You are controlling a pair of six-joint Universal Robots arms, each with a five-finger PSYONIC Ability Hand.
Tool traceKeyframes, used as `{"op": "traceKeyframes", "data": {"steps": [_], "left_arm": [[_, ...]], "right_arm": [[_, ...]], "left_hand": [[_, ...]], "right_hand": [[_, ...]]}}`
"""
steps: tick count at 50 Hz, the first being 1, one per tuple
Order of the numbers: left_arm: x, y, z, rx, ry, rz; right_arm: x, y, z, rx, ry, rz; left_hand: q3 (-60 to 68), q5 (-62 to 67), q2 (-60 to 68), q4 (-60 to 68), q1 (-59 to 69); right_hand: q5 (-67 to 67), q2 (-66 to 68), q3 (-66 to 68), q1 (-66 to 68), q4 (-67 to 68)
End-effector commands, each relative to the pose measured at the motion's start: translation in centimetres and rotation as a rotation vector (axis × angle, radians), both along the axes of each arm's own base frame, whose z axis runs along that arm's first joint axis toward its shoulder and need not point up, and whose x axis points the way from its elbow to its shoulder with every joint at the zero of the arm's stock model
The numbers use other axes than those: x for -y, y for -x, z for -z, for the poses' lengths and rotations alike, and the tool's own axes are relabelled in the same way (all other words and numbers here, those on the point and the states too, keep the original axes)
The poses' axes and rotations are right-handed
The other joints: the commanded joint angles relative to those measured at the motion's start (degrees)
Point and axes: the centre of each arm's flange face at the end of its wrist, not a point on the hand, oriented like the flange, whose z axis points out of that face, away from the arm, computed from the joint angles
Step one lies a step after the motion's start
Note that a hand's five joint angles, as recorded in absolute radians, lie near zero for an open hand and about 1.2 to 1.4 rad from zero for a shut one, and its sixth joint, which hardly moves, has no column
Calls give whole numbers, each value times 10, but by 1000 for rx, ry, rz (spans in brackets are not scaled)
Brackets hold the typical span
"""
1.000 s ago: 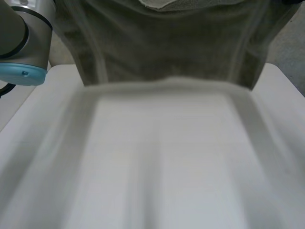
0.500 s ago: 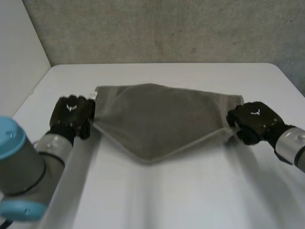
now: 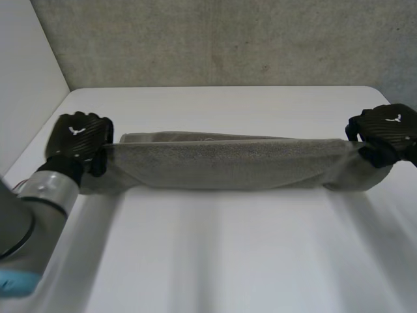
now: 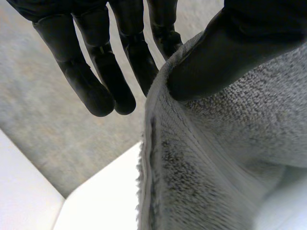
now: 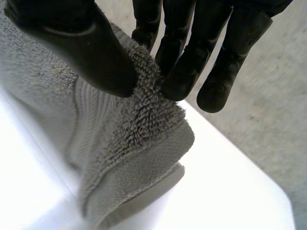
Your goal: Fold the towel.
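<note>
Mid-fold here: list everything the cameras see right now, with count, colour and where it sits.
towel: one, grey, stretched as a long band over the table between the two hands
table: one, white, under the towel
speckled surface: one, grey, beyond the table's far edge
left hand: one, black, pinching the towel's left end between thumb and fingers
right hand: one, black, pinching the towel's right end between thumb and fingers
left arm: one, grey with a light-blue cap, at the table's near left side
</note>
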Motion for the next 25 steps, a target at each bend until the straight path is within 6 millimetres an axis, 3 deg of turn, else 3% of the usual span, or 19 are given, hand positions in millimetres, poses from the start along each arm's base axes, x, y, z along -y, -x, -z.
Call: {"op": "traceKeyframes", "data": {"steps": [1,3,4,6,8,11,16,23,24,25], "left_arm": [[53,25,33,102,-8,31],[79,37,41,140,31,38],[79,37,41,140,31,38],[91,42,45,149,46,40],[115,51,53,146,75,44],[131,60,63,144,85,51],[151,70,76,144,82,56],[168,76,88,138,86,52],[169,77,91,139,76,53],[169,77,92,141,66,54]], "right_arm": [[40,-23,29,-24,-55,-15],[61,-39,45,-52,-62,4],[61,-39,45,-53,-62,4],[79,-49,57,-72,-49,27],[89,-50,62,-76,-40,39],[100,-52,68,-75,-30,49],[127,-71,96,-65,-3,66],[147,-79,103,-80,57,136],[149,-81,102,-79,70,147],[149,-81,102,-79,71,147]], "left_hand": [[-86,-169,-65,-67,-28],[-86,-169,-65,-67,-28],[-86,-169,-65,-67,-28],[-86,-169,-65,-67,-28],[-86,-169,-65,-67,-28],[-86,-169,-65,-67,-28],[-86,-169,-65,-67,-28],[-86,-169,-65,-67,-28],[-86,-169,-65,-67,-28],[-284,-367,-263,-265,-226]], "right_hand": [[32,47,35,29,28],[32,47,35,29,28],[32,47,35,29,28],[32,47,35,29,28],[32,47,35,29,28],[32,47,35,29,28],[32,47,35,29,28],[32,47,35,29,28],[-86,-71,-83,-88,-90],[-87,-72,-84,-90,-91]]}}
